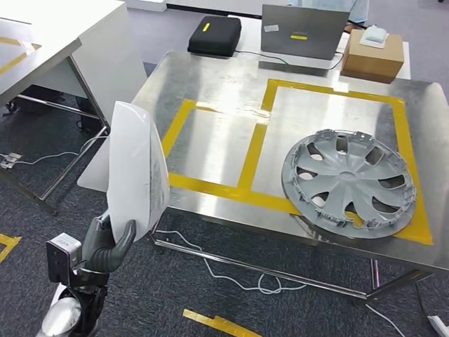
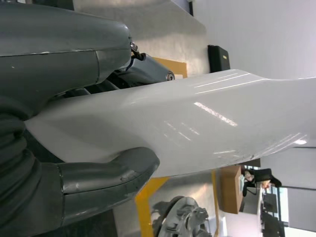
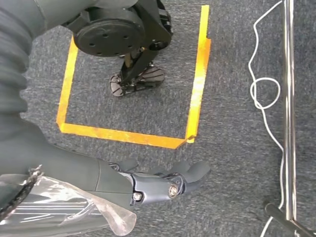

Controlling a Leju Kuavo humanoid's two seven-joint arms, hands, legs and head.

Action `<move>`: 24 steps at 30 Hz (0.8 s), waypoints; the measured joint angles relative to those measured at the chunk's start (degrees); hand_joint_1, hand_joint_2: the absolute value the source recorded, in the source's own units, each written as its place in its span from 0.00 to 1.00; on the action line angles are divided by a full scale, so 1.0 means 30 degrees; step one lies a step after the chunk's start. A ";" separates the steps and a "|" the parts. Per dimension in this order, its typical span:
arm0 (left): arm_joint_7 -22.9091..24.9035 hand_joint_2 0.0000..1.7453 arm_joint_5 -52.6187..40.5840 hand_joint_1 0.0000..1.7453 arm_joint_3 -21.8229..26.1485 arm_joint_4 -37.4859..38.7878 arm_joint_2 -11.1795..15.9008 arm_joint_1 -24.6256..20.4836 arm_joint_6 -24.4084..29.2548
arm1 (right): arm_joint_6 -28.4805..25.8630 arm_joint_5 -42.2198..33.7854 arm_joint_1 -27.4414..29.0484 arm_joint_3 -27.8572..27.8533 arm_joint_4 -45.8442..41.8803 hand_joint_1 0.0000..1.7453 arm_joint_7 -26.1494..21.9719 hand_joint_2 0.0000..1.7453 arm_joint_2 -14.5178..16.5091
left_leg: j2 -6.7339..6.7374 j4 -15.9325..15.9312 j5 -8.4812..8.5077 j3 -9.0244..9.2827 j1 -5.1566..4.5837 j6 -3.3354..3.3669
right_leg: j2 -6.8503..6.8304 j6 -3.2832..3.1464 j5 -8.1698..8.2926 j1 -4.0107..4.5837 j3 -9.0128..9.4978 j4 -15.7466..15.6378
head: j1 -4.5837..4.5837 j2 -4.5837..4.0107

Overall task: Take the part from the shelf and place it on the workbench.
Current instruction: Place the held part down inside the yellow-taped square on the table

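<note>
My left hand [image 1: 109, 246] grips the lower end of a glossy white curved part [image 1: 135, 165], held upright in front of the workbench's near left corner. Up close, the thumb and fingers of the left hand [image 2: 93, 180] clamp the white part [image 2: 193, 118] from both sides. The steel workbench [image 1: 222, 144] carries two yellow-taped squares. The left square is bare; a grey hubcap [image 1: 349, 181] lies in the right one, and its edge [image 2: 182, 219] peeks past the part. My right hand [image 3: 149, 182] hangs over the carpet with fingers stretched out, holding nothing.
Beyond the bench stand a black case [image 1: 215, 35], a laptop [image 1: 297, 31] and a cardboard box [image 1: 372, 56]. A white table [image 1: 52, 42] stands at the left. White cables [image 1: 238, 277] lie under the bench. A yellow tape square [image 3: 130, 136] marks the carpet beside a bench leg [image 3: 287, 108].
</note>
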 joint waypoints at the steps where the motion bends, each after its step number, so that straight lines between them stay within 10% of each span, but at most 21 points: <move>1: -0.0015 1.00 -0.0007 1.00 -0.0007 0.0011 -0.0002 -0.0023 -0.0037 | 0.0013 0.0025 -0.0019 -0.0009 0.0029 0.00 -0.0033 1.00 0.0000 | -0.0009 -0.0186 -0.0094 0.0033 -0.0045 0.0069 | 0.0002 0.0140 0.0000 0.0015 0.0072 0.0017 | -0.0016 0.0000; 5: -0.0187 1.00 -0.0125 1.00 -0.0015 0.0018 -0.0040 -0.0151 -0.0355 | 0.0084 0.0130 -0.0175 -0.0084 0.0149 0.00 -0.0144 1.00 -0.0005 | 0.0009 -0.0648 0.0123 0.0450 0.0127 0.0314 | -0.0038 0.0606 -0.0478 0.0031 -0.0201 0.0942 | 0.0027 0.0000; 8: -0.0322 1.00 -0.0493 1.00 -0.0055 0.0044 -0.0082 -0.0268 -0.0592 | 0.0149 0.0290 -0.0310 -0.0131 0.0300 0.00 -0.0231 1.00 -0.0007 | 0.0142 -0.0705 -0.0004 0.0562 0.0164 0.0472 | -0.0068 0.0758 -0.1966 -0.0015 -0.2300 0.4347 | 0.0228 0.0002; 10: -0.0330 1.00 -0.0728 1.00 -0.0100 0.0089 -0.0095 -0.0282 -0.0654 | 0.0157 0.0427 -0.0344 -0.0155 0.0448 0.00 -0.0346 1.00 -0.0007 | 0.0298 -0.0698 -0.0137 0.0662 0.0155 0.0484 | -0.0092 0.0867 -0.1897 -0.0035 -0.3234 0.5228 | 0.0248 0.0002; 14: -0.0313 1.00 -0.1040 1.00 -0.0204 0.0210 -0.0171 -0.0427 -0.0654 | 0.0182 0.0668 -0.0562 -0.0313 0.0743 0.00 -0.0632 1.00 -0.0007 | 0.0728 -0.0675 -0.0497 0.1151 0.0116 0.0255 | -0.0983 0.0758 0.0728 0.0006 -0.1980 0.1086 | 0.0253 0.0002; 20: 0.0290 1.00 -0.1840 1.00 -0.0390 0.0335 -0.0213 -0.1167 -0.0690 | 0.0732 0.1254 -0.0835 -0.0470 0.1017 0.00 -0.0914 1.00 -0.0005 | 0.0732 0.0205 -0.1203 0.1163 0.0129 -0.0406 | -0.0622 -0.0081 0.1211 -0.0021 -0.1540 0.0321 | 0.0121 0.0002; 24: 0.0904 1.00 -0.2275 1.00 -0.0585 0.0627 -0.0317 -0.1842 -0.0659 | 0.1168 0.1753 -0.1167 -0.0713 0.1288 0.00 -0.1200 1.00 -0.0005 | 0.0185 0.4450 -0.3272 -0.0848 0.0218 -0.0615 | 0.0123 -0.0228 0.1296 -0.0025 -0.1514 0.0327 | 0.0062 0.0002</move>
